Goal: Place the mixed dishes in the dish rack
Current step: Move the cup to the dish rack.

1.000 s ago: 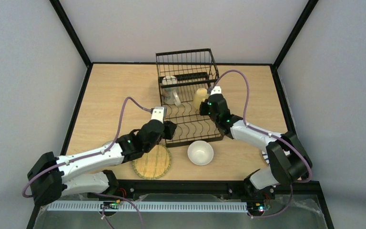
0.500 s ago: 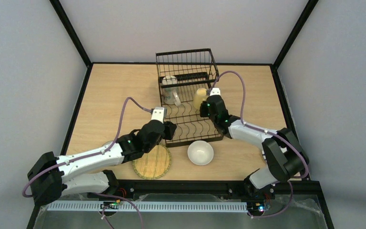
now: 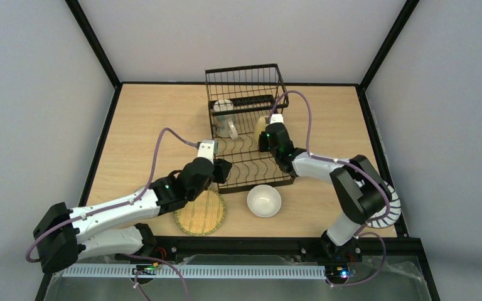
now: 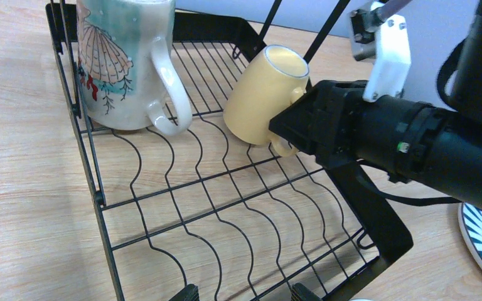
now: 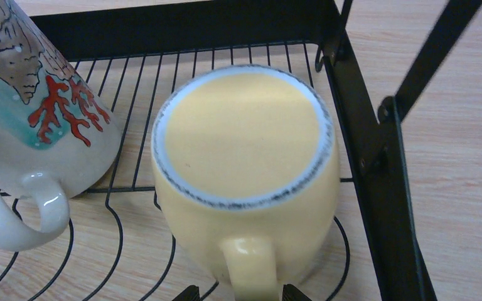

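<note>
Swinging its elbow inward since a second ago, the right arm is now reaching into the dish rack [image 3: 255,185] from about 4 o'clock. The right gripper [image 5: 240,292], clamped back then, is holding its fingers spread on either side of the pale yellow mug's [image 5: 241,138] handle, though whether a pad is brushing the handle is hard to make out. That mug is sitting upside down and tilted on the wavy wires of the lower tray, toward the rack's 3 o'clock side. Its flat base, ringed in speckled blue-grey, is facing the right wrist camera, and its mouth is hidden. At its 9 o'clock a seashell mug [image 4: 122,63], painted with teal and red coral, is standing inverted, its top cut off. The left gripper [image 4: 246,292] is hovering at the rack's 7 o'clock corner with fingers apart and nothing between them. A woven bamboo plate [image 3: 199,213] and a white bowl [image 3: 264,200] are lying on the table near the rack's 6 o'clock edge. A blue-striped plate [image 3: 386,213] is showing only partly behind the right arm.
</note>
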`<state>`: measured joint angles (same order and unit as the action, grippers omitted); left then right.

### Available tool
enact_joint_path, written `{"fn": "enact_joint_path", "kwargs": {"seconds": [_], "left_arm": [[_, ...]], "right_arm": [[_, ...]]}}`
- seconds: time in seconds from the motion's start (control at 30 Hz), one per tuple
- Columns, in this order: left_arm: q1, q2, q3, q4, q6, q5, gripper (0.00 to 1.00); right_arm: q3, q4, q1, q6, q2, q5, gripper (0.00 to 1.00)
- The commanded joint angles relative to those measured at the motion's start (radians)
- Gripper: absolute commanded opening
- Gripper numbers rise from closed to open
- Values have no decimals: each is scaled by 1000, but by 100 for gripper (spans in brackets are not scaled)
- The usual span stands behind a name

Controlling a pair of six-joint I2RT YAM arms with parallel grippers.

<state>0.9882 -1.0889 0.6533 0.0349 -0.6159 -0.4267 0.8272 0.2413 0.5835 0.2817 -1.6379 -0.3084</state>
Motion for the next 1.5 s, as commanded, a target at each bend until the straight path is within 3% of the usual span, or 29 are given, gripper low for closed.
{"fn": "enact_joint_path", "kwargs": {"seconds": [0.0, 0.13, 0.2, 0.23, 1.3, 1.47], "left_arm": [[6, 36, -32, 3, 21, -4, 84], [6, 60, -45, -5, 36, -1, 87], [6, 67, -49, -5, 43, -3, 98], [6, 71, -52, -5, 45, -3, 99], [6, 175, -37, 27, 81, -14, 99], [6, 183, -36, 28, 88, -10, 99]], "right_arm": [[38, 95, 6, -19, -46, -29, 77], [52, 116, 6, -27, -75, -36, 80], [56, 131, 6, -28, -87, -37, 80], [56, 137, 6, -29, -94, -40, 80], [173, 279, 4, -42, -283, -81, 82], [217, 267, 4, -41, -314, -73, 89]]}}
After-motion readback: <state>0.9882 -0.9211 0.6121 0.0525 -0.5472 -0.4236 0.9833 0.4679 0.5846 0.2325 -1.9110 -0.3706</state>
